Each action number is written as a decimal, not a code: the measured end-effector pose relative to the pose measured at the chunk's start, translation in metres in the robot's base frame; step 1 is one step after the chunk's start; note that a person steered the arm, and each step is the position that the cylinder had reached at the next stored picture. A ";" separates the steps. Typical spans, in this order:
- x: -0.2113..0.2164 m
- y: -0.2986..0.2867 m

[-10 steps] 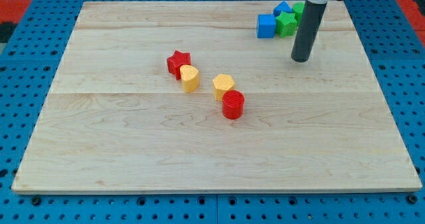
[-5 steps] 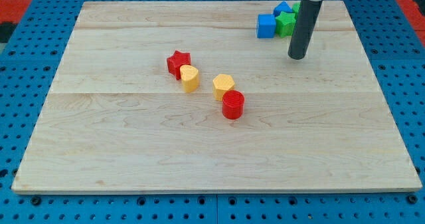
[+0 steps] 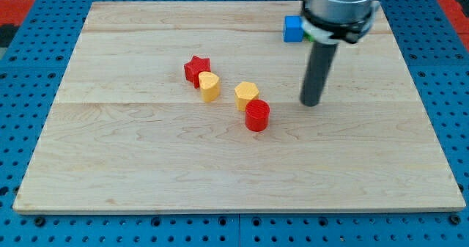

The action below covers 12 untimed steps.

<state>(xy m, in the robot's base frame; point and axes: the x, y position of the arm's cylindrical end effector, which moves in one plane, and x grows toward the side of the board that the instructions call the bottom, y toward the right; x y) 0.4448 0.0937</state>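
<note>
My tip (image 3: 311, 102) rests on the wooden board (image 3: 146, 166), right of centre and touching no block. Nearest to it, a short way to its left, stand the red cylinder (image 3: 257, 116) and the yellow hexagon block (image 3: 247, 94), which sit against each other. Further left, the red star (image 3: 196, 68) touches the yellow heart-shaped block (image 3: 209, 86). Near the view's top, a blue cube (image 3: 293, 28) shows beside the arm. The arm's body hides the other blocks that were by the cube.
A blue pegboard (image 3: 29, 71) with rows of holes surrounds the board on all sides. The arm's wide lower body (image 3: 341, 5) hangs over the board's top right part.
My tip has slid down and slightly left, away from the blue and green blocks at the top toward the board's middle. The arm now covers the green blocks. No block has moved.
</note>
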 end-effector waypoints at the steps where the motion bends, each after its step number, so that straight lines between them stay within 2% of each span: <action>1: 0.000 -0.030; 3: -0.031 0.050; 4: -0.083 0.091; 5: -0.160 0.114; 6: -0.219 0.155; 7: -0.253 0.142; 9: -0.210 -0.033; 10: -0.167 -0.046; 12: -0.226 -0.029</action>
